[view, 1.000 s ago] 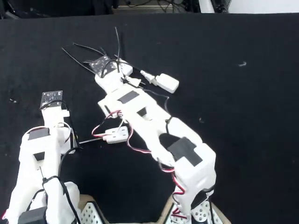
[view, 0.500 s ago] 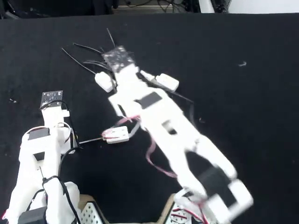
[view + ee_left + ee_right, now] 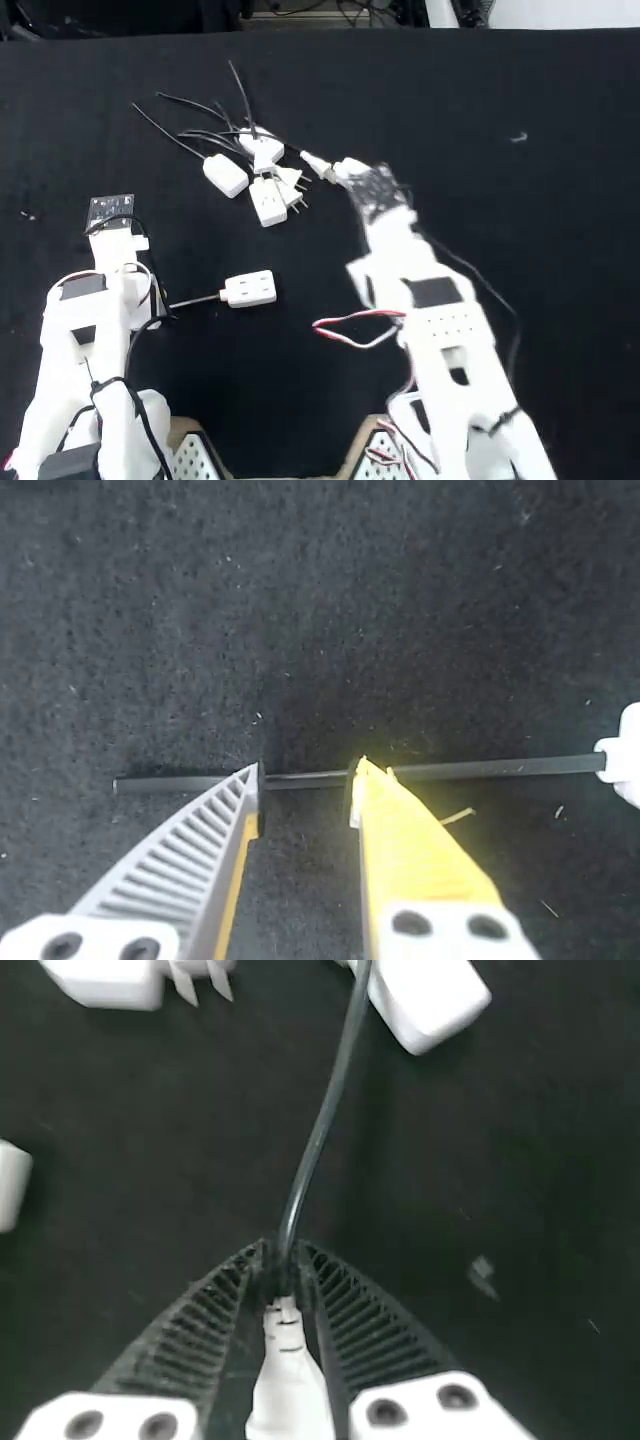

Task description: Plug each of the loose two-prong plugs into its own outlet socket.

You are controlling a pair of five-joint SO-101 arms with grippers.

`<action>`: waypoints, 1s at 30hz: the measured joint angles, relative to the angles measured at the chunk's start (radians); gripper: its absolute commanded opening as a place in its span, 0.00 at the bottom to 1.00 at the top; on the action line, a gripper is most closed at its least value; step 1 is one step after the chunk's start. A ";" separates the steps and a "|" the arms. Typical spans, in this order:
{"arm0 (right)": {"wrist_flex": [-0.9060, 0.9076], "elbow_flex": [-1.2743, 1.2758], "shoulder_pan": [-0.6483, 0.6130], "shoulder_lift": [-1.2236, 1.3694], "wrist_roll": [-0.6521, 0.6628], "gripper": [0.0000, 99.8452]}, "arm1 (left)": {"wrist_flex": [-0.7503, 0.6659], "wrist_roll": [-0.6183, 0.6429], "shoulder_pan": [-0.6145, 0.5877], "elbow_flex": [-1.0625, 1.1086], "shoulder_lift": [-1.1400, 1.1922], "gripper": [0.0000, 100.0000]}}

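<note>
Now R pincer (image 3: 283, 1255) pinches plug (image 3: 285, 1380) at cord end; L pincer (image 3: 305, 775) spread over socket cord (image 3: 480, 770).

A white socket (image 3: 250, 288) lies flat and alone on the tabletop (image 3: 520, 250), with its black cord (image 3: 195, 299) trailing to one side. Farther back, white pieces huddle together: a block (image 3: 225, 175), a second socket (image 3: 268, 201) and a pronged plug (image 3: 292, 184), their thin black leads fanning out. The held plug (image 3: 283, 1380) sits pinched in the right tool (image 3: 283, 1260).
</note>
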 measured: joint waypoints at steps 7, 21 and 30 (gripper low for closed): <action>0.203 0.025 0.006 -0.101 0.239 0.20 | 0.000 0.000 0.000 0.000 0.000 0.16; 0.054 0.226 0.227 -0.166 0.841 0.08 | 0.000 0.000 0.000 0.000 0.000 0.16; 0.031 0.281 0.017 -0.186 0.806 0.08 | 0.000 0.000 0.000 0.000 0.000 0.16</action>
